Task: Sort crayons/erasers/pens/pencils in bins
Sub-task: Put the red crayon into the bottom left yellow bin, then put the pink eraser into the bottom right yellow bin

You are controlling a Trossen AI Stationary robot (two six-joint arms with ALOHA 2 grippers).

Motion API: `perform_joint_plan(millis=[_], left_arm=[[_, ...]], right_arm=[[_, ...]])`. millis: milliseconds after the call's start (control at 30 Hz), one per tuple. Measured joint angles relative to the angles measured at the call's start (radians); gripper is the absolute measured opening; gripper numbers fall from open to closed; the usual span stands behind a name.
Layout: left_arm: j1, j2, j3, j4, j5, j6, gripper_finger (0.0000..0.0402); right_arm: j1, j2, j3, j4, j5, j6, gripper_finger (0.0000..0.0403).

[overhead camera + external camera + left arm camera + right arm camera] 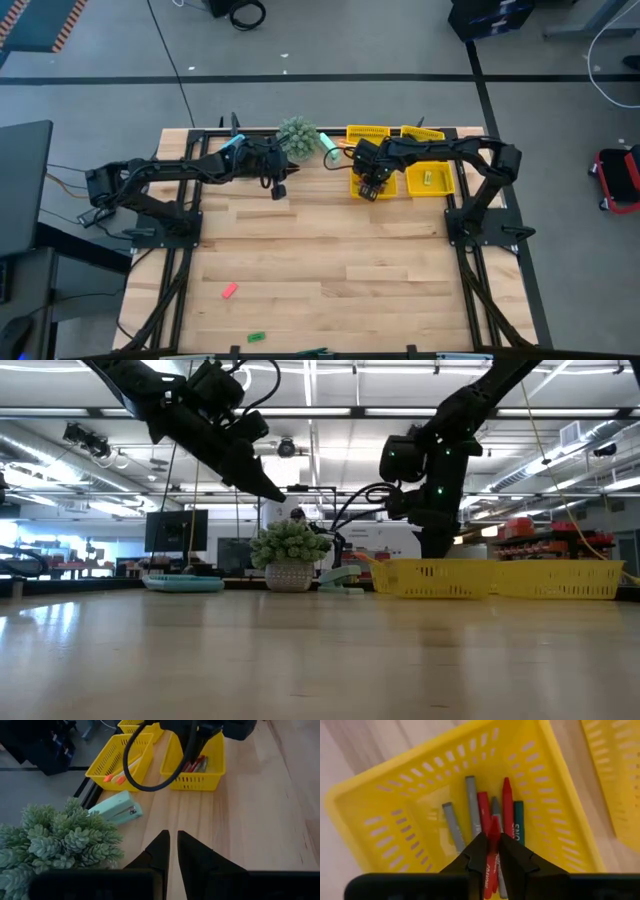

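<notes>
My right gripper [369,189] [492,845] hangs point-down over the near-left yellow bin [385,190] [395,802], shut on a red crayon [493,832]. Several crayons [472,802], grey, red and teal, lie flat on that bin's floor. My left gripper [278,189] [173,845] hovers above bare table beside the plant, its fingers a narrow gap apart with nothing between them. A pink eraser [229,291] and a green eraser [256,338] lie on the table near its front edge. Pencils [122,772] lie in a far bin [107,767]. My right gripper pinches the red crayon's shaft [491,862] between its two fingers, which come from above and point down. The crayon runs along the fingers, its pointed tip [494,824] sticking out past them toward the bin's floor, clear of the crayons below.
Two more yellow bins [367,132] [421,132] stand along the far edge, and another [430,178] to the right of the crayon bin. A potted plant [297,135] and a pale green stapler [331,147] sit at the far middle. The table's middle and right front are bare wood.
</notes>
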Motion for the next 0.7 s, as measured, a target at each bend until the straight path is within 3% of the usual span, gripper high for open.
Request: perform_joint_plan(millis=[433,700], left_arm=[[0.000,0.000,0.000,-0.036,0.000,0.001,0.0034],[0.000,0.000,0.000,-0.073,0.000,0.004,0.0040]], right_arm=[[0.000,-0.009,0.000,0.032,0.003,0.003,0.0057],[0.025,-0.153,0.000,0.031,0.031,0.069,0.0068]])
